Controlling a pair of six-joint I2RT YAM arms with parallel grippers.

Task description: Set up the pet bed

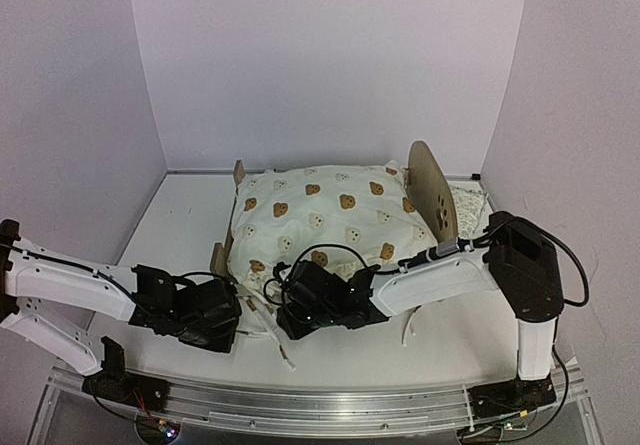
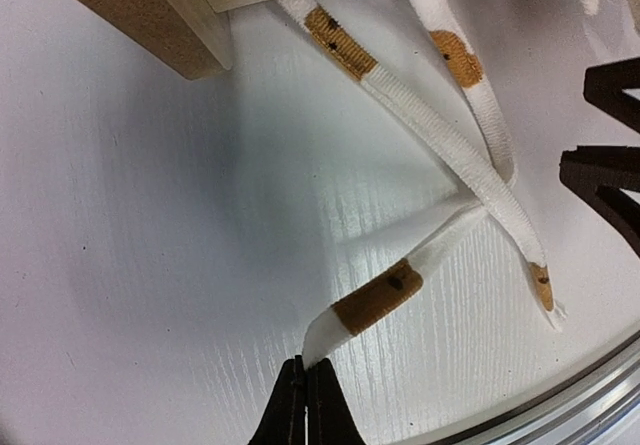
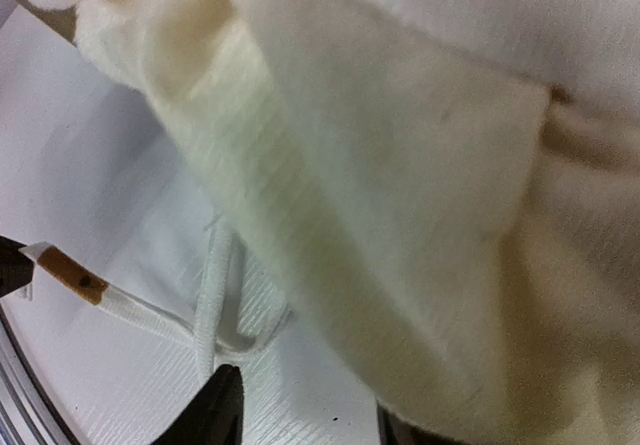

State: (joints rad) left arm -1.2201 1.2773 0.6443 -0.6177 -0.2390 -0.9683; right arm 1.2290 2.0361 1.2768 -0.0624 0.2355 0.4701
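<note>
Pinching the loose end of one quilt tie (image 2: 375, 300) in my left pincer (image 2: 305, 390), I have the jaws clenched flat on the white tape just below its brown bear patch. From there it runs across the bench (image 2: 150, 265) toward the wooden corner of the pet bed (image 1: 432, 190). I judge I hold it by the tip so the tie can be drawn straight and kept out from under the frame.

My right pincer (image 3: 305, 400) hovers just beside it at the near side of the bed, fingers apart and gripping nothing that I can make out. The cream quilt (image 1: 330, 220) bulges over one finger and fills most of that wrist view. It is open there, I think, to take the other tie next.

The bed stands in the middle of the bench, tall headboard to my right, low footboard to my left. The quilt lies puffed over the top, so the mattress is hidden. One more tie lies loosely across the held one on the bench between my pincers.
</note>
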